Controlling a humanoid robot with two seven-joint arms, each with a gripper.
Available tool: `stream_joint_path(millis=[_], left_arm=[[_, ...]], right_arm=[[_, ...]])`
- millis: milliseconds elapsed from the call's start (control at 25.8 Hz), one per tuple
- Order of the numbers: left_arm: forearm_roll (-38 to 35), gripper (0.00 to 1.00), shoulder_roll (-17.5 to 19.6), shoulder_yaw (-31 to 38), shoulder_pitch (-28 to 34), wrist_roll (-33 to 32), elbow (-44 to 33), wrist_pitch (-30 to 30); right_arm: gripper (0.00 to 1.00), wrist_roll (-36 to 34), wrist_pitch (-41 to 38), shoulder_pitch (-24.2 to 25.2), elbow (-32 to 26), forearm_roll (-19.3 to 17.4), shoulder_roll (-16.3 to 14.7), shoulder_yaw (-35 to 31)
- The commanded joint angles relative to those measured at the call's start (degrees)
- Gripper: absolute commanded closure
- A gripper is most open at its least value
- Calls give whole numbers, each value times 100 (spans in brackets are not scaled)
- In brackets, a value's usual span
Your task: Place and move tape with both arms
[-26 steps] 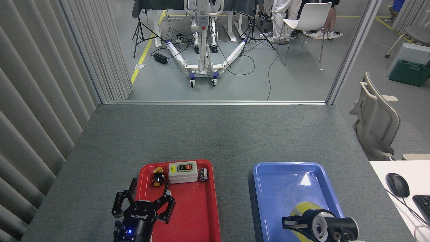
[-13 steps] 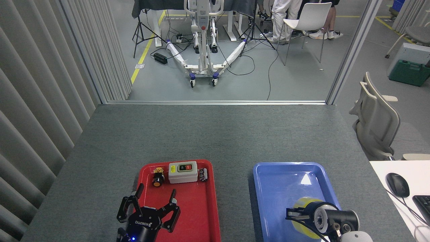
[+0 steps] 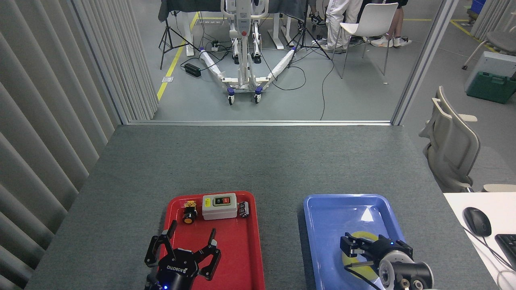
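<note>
The yellow tape is low over the near part of the blue tray, mostly hidden behind my right gripper. Its black fingers sit on either side of the roll's left wall and appear shut on it; I cannot see whether the roll touches the tray floor. My left gripper hovers over the near left part of the red tray, open with its two fingers spread and nothing between them.
At the red tray's far end sit an orange push button, a grey switch box and a small metal part. A white desk with a mouse stands at the right. Chairs and seated people are beyond the table.
My right gripper has turned and shifted, and the tape still sits low under it. My left gripper moved slightly right over the red tray.
</note>
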Motion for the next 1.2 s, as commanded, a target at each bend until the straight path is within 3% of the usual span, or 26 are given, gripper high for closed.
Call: stream_joint_path(millis=[0,116,232,619,890,1161], left_arm=[[-49,0,-189,233,1,-19,40,-378],[-49,0,-251,400,10,-19,48,-756],[12,0,-57,400,-60,-27,57,-923],[4,0,31,382,-87,-27,-4,-958],[-5,0,13,382,10,-27,-48,-967],[-14,0,-5,391,115,-19,-277,-923]], right_arm=[[8,-1982,0,479,-111,263,17,-51],[2,-3477,0,848,-111,316,34,-156],[2,-4260,0,1024,-120,316,104,-165],[1,-4427,0,1173,-146,316,175,-156],[1,-5622,-158,1340,-146,316,184,-156],[1,-5622,-334,1428,-146,307,236,-147]])
